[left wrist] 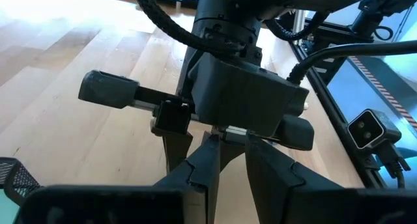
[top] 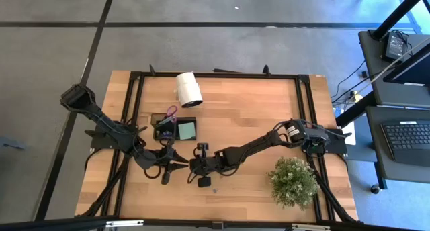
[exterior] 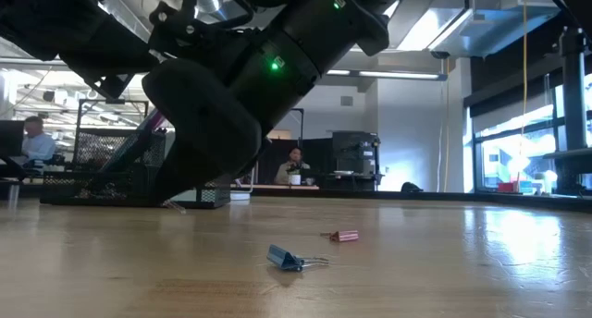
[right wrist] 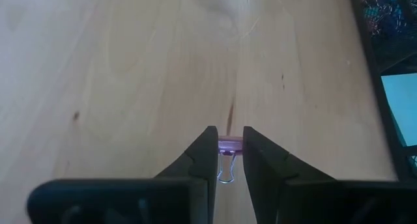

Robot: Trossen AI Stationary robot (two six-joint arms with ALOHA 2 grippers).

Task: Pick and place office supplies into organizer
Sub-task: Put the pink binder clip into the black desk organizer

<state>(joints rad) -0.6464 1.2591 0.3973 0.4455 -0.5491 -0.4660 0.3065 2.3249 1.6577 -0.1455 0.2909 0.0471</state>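
Right wrist view: right gripper (right wrist: 229, 149) has its fingers narrowed to a slim gap around a small pink binder clip (right wrist: 229, 144), pads at or just off its sides; the clip's wire loop trails back toward the wrist. Cannot tell whether it is lifted or resting on the wooden table (right wrist: 117, 68). Judgement: pinch point is at the very fingertips on a small springy body, so the clip could squirt out or rotate on lift. High view puts this gripper near table centre, close to the left gripper (top: 176, 165), whose narrow-set fingers hold nothing visible and point at the right arm's wrist. Risk of arm contact if either swings without the other clearing. Black mesh organizer (top: 176, 127) sits just beyond both grippers, holding a light green sticky-note pad (top: 186, 129) in one compartment and purple items in the other. Low view: blue binder clip (exterior: 289, 259) and a second pink clip (exterior: 344, 235) lie loose on the table. White roll (top: 189, 89) lies past the organizer; potted plant (top: 293, 180) near the right arm, clear of the path.
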